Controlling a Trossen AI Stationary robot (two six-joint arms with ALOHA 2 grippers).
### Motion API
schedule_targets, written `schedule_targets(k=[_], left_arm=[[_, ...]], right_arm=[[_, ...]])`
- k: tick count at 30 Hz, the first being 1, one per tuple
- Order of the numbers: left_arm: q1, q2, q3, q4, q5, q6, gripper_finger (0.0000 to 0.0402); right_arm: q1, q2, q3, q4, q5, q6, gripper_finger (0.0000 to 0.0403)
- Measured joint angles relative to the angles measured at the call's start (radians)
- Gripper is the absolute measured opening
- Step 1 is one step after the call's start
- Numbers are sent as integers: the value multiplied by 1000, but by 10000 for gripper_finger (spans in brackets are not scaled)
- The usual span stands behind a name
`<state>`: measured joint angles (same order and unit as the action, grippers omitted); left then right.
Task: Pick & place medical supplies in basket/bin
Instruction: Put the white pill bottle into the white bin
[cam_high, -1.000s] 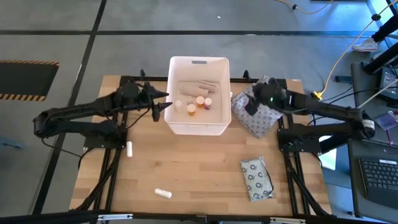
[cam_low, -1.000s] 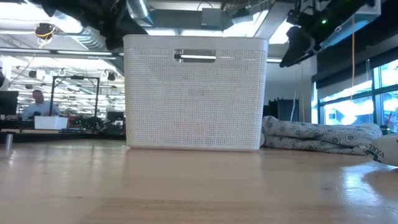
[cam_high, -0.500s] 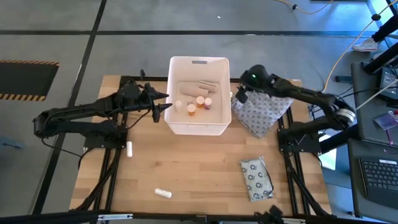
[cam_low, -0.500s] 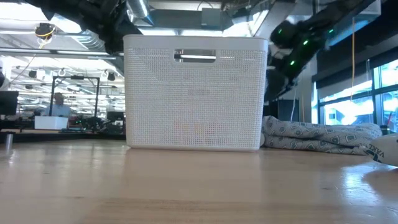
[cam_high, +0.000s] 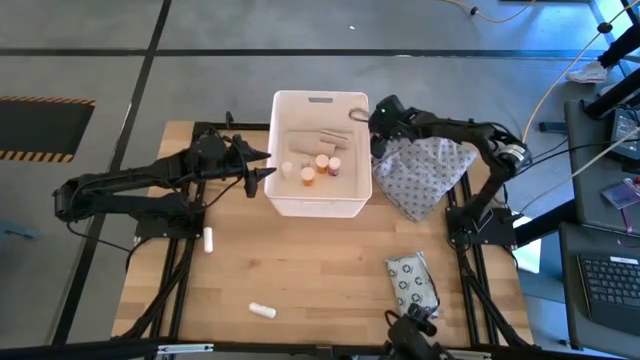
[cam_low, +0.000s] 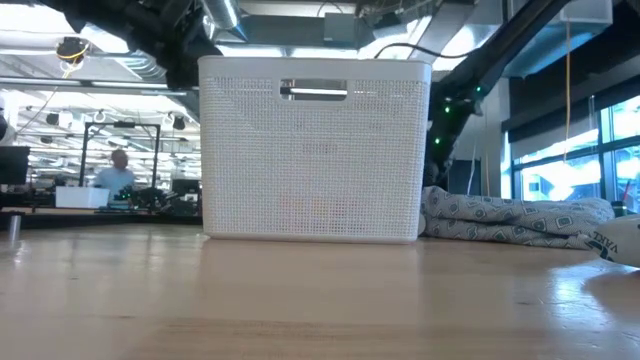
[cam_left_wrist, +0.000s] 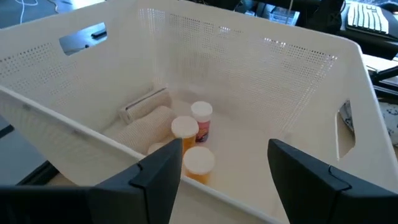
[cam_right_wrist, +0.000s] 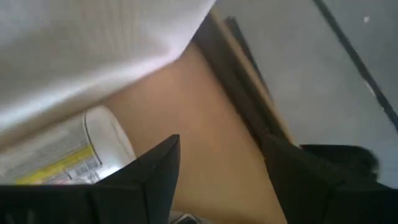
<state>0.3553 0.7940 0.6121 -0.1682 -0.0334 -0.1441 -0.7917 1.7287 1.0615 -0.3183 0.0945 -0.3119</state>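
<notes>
The white bin stands mid-table; in it lie white-capped pill bottles, also seen in the left wrist view, and tan bandage rolls. My left gripper hovers open at the bin's left wall, its fingers just above the rim. My right gripper is open and low in the gap between the bin's right wall and the cloth bundle. A white bottle with a yellow label lies just ahead of it, beside the bin wall. The ringed grey packet lies flat at the table's near right.
Two small white vials lie on the wood, one at the left and one near the front edge. The cloth bundle fills the far right of the table. Bare wood spreads in front of the bin. A person shows in the room behind.
My right gripper has swung from above the cloth bundle toward the table's far edge and the bin, and has come down into the gap by the bin's far right corner. The left arm has kept still.
</notes>
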Motion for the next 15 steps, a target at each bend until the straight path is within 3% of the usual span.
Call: schedule_targets(k=[15], left_arm=[[0,0,0,-12,-1,-11,228]], right_arm=[[-1,40,0,-121,-250,-34,230]])
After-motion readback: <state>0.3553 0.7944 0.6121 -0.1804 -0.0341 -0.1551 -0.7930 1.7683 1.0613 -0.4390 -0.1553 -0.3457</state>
